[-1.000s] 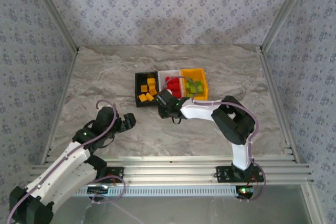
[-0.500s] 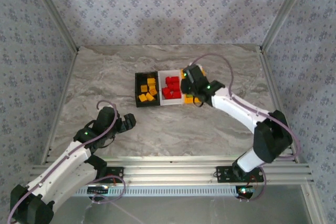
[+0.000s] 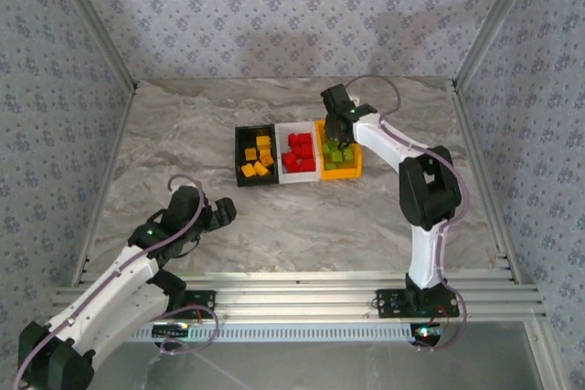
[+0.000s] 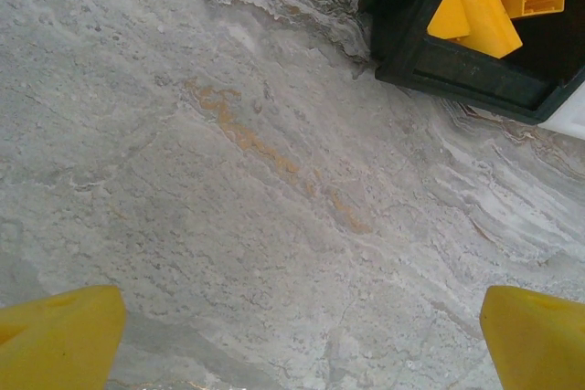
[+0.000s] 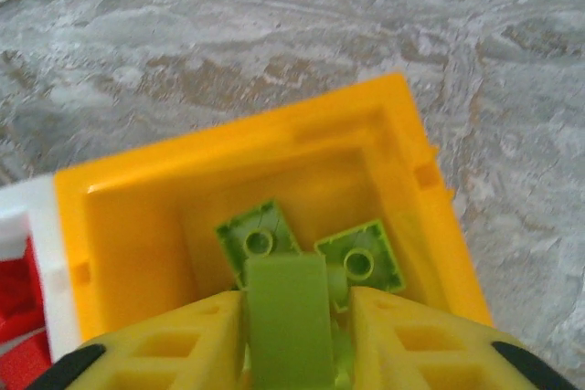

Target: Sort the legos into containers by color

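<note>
Right gripper [image 5: 292, 340] clenched on green brick [image 5: 283, 294] above orange-yellow bin [image 5: 137, 226]; left gripper [image 4: 302, 335] released near black bin [image 4: 457, 70].

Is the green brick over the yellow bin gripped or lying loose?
Gripped: the right gripper pinches the green brick between both fingers above the orange-yellow bin.

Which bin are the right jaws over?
The orange-yellow bin, rightmost, holding green bricks; the right jaws pinch a green brick above it. The black bin holds yellow bricks, the white bin red bricks.

Color-sorted legos [image 3: 297, 152] in three adjacent bins [image 3: 239, 158]
</note>
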